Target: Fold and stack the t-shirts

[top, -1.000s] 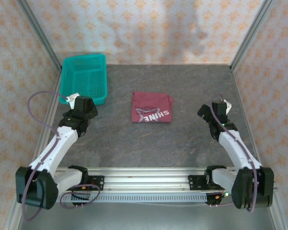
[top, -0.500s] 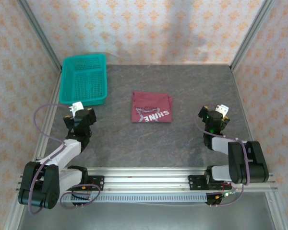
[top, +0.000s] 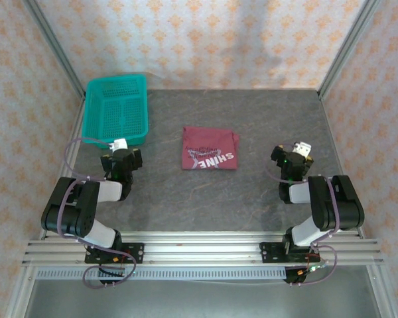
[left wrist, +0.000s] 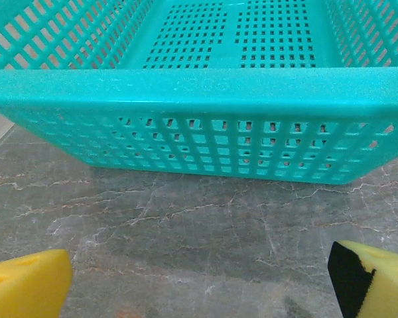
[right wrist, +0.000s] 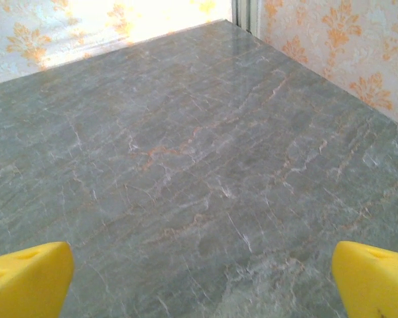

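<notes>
Seen from above, a grey marbled desk is enclosed by walls papered in an orange floral pattern. A single maroon t-shirt is laid near the middle of the desk, folded into a compact, roughly rectangular packet, with a slight bulge at its far right corner. White lettering is printed on its upper face. The word "SHINE" can be read, upside down from this view, and the smaller script beside it is too fine to be made out. A teal mesh basket is placed at the far left, with nothing seen inside it.

The left claw is held low just near of the basket, with its yellow pads spread wide and nothing between them. The right claw is held low at the right, well apart from the shirt, likewise wide open and empty above bare desk.

The folding is judged to be done or nearly so. No second shirt is seen, so no stack is formed, and little appears to be left.
</notes>
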Tool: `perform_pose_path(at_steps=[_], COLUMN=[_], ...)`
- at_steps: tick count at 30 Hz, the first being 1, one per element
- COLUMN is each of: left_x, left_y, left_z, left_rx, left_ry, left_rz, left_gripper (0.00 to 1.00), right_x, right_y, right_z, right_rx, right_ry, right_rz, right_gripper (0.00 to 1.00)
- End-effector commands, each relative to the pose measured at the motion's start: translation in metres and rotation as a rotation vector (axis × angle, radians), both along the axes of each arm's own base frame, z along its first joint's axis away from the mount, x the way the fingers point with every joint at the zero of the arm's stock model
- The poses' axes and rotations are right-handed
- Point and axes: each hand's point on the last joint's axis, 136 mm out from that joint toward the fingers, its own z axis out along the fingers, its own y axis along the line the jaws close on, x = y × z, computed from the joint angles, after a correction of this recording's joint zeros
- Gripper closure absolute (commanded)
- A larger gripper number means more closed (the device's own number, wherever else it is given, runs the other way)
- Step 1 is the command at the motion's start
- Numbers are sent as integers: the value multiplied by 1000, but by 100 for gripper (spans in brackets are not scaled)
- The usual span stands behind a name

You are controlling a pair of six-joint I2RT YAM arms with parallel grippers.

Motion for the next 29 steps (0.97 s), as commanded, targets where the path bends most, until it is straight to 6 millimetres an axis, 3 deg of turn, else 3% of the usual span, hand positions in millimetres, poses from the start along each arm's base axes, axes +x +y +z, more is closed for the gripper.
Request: perform_pose_path(at_steps=[1,29], left_x=[12,12], left_y=[2,2], left_z=[25,25], left_rx=[8,9], left_ry=[-102,-97], left_rz=[1,3], left_gripper=[0,0], right_x=[7,7], right_y=[0,-1], right_z=[8,9], right_rx=[-10,-12], right_ry=[-17,-22], right_rz=[7,4], right_gripper=[1,1])
